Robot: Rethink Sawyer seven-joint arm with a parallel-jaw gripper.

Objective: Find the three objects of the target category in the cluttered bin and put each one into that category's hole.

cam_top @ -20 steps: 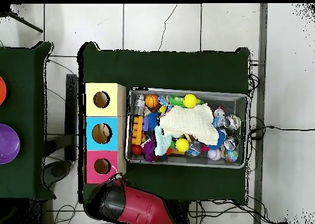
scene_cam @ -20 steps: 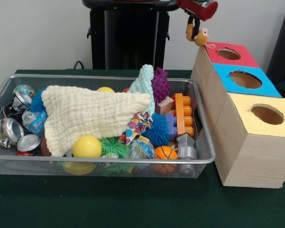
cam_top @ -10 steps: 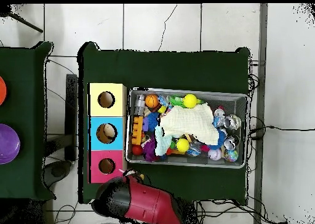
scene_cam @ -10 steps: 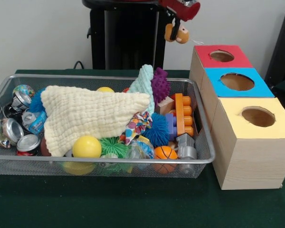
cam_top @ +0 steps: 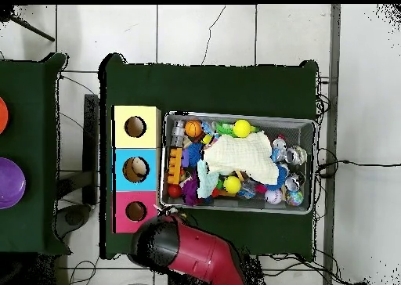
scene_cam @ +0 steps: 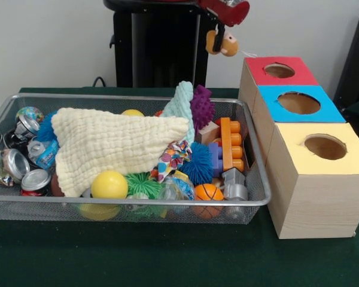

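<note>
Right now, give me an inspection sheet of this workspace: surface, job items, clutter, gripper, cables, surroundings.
Surface: green cloth-covered table, bare in front of the bin.
Job items: wire mesh bin full of mixed objects; wooden box with a red hole, a blue hole and a yellow hole beside it.
Clutter: cream cloth draped over the pile; yellow ball, crushed cans, blue spiky ball, orange block, small basketball.
Gripper: gripper high behind the bin, left of the red hole, carrying a small tan toy.
Cables: black cables on the floor around the table.
Surroundings: tiled floor; second green table with a purple dish.
</note>
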